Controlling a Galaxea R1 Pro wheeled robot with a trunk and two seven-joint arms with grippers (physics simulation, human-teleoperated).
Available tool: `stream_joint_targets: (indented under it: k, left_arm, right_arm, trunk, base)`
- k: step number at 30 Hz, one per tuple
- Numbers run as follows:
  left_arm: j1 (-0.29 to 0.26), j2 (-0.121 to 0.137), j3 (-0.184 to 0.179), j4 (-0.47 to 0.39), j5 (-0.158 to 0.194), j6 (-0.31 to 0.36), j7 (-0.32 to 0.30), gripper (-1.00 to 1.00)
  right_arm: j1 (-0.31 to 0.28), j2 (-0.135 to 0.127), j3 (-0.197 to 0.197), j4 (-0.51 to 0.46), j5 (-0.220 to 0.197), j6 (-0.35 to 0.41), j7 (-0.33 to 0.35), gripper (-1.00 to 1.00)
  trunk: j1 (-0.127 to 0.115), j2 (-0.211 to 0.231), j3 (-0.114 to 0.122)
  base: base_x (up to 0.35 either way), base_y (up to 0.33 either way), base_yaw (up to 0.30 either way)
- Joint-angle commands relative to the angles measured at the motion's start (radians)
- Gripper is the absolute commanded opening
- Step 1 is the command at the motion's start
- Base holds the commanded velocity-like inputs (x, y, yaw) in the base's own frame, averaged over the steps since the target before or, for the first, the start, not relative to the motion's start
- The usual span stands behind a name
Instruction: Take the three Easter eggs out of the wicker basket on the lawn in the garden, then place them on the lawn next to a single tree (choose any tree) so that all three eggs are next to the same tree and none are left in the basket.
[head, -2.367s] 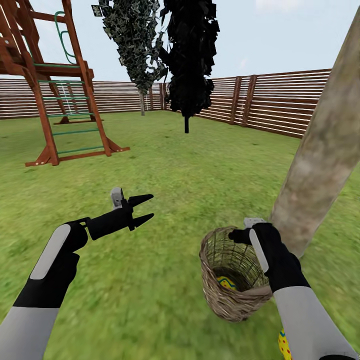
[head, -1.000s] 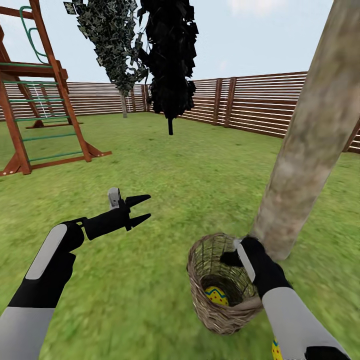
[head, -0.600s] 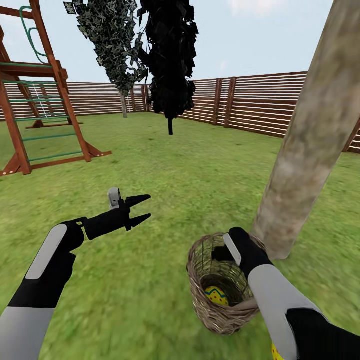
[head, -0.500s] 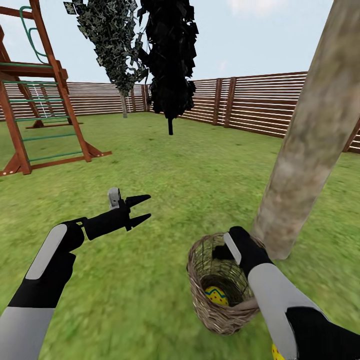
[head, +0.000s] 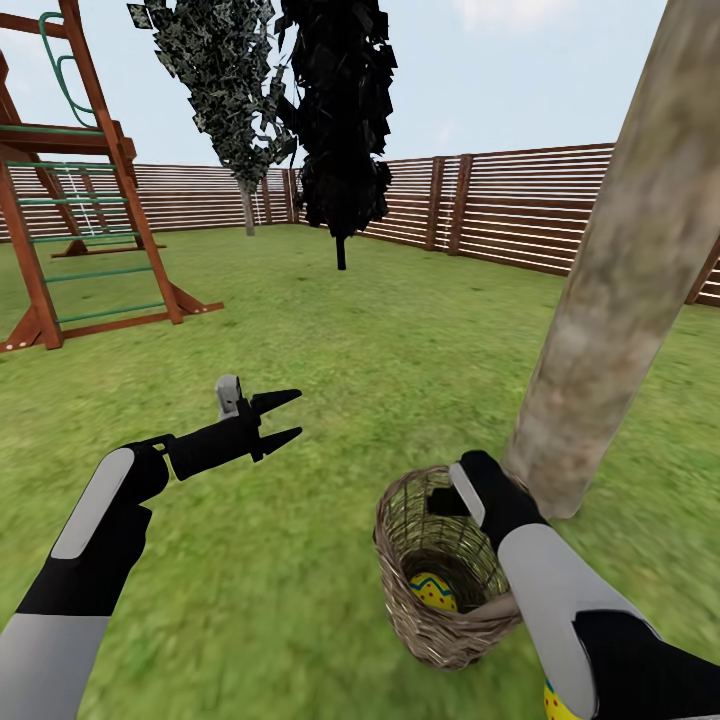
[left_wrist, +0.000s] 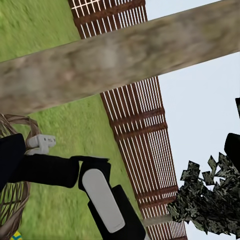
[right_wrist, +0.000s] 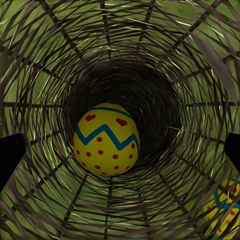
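Right wrist view: wicker basket (right_wrist: 45, 60) holds 1 Easter egg (right_wrist: 106, 139).

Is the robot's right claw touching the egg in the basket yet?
Apart. In the right wrist view the Easter egg lies at the bottom of the wicker basket, and the right gripper's dark fingertips sit wide at the picture's edges, well clear of it.

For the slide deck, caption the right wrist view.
Right gripper, open, looks down into the wicker basket at one Easter egg on its bottom.
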Motion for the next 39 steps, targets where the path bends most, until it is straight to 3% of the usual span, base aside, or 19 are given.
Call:
stream_joint_targets:
  k: [1,16,25,39]
  left_arm:
    - [-0.001,0.000,-0.001,-0.001,0.010,0.001,0.010,1.00]
    - [-0.001,-0.003,-0.003,-0.001,0.009,0.001,0.010,1.00]
    - [-0.001,-0.003,-0.005,-0.003,0.009,0.001,0.010,1.00]
    - [-0.001,-0.003,-0.004,-0.002,0.009,0.001,0.010,1.00]
  right_arm:
    - [0.000,0.002,-0.002,0.002,-0.011,-0.006,-0.008,1.00]
    - [-0.012,0.006,0.001,0.096,-0.007,-0.061,-0.021,1.00]
    - [-0.084,-0.001,0.001,0.195,-0.004,-0.167,-0.045,1.00]
    - [-0.092,-0.002,0.000,0.202,-0.012,-0.173,-0.045,1.00]
  trunk:
    - [0.000,0.000,-0.001]
    - [0.000,0.000,-0.001]
    - [0.000,0.000,-0.001]
    - [0.006,-0.004,-0.055]
  base:
    - [0.000,0.000,0.000]
    - [0.000,0.000,0.000]
    - [0.000,0.000,0.000]
    - [0.000,0.000,0.000]
